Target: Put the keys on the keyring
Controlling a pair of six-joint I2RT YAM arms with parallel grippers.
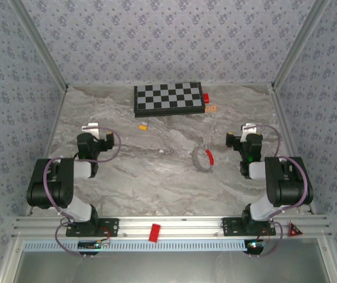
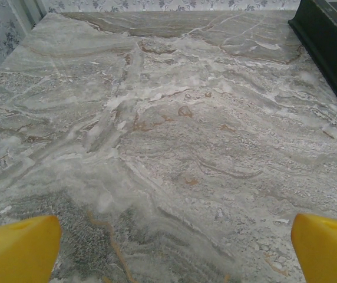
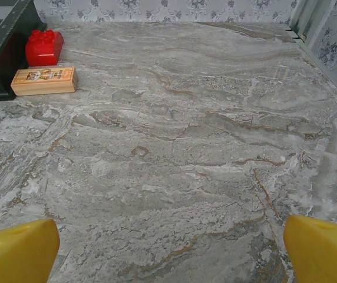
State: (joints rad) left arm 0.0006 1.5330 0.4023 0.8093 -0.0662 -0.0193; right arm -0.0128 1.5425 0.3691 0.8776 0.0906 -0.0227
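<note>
Presently left claw (image 2: 168, 250) and right claw (image 3: 168, 250) gape wide, empty. Thin grey red-marked keyring (image 1: 202, 159) and tiny yellow-orange key (image 1: 142, 125) lie apart near the checkered chessboard (image 1: 168, 97).

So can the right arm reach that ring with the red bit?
Probably yes. The keyring lies on the marble table just to the left of the right gripper. Nothing stands between them, and its jaws are open.

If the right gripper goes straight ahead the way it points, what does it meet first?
Likely nothing before the back wall: ahead of the right gripper is bare marble table. The wooden block and red brick sit off left.
</note>
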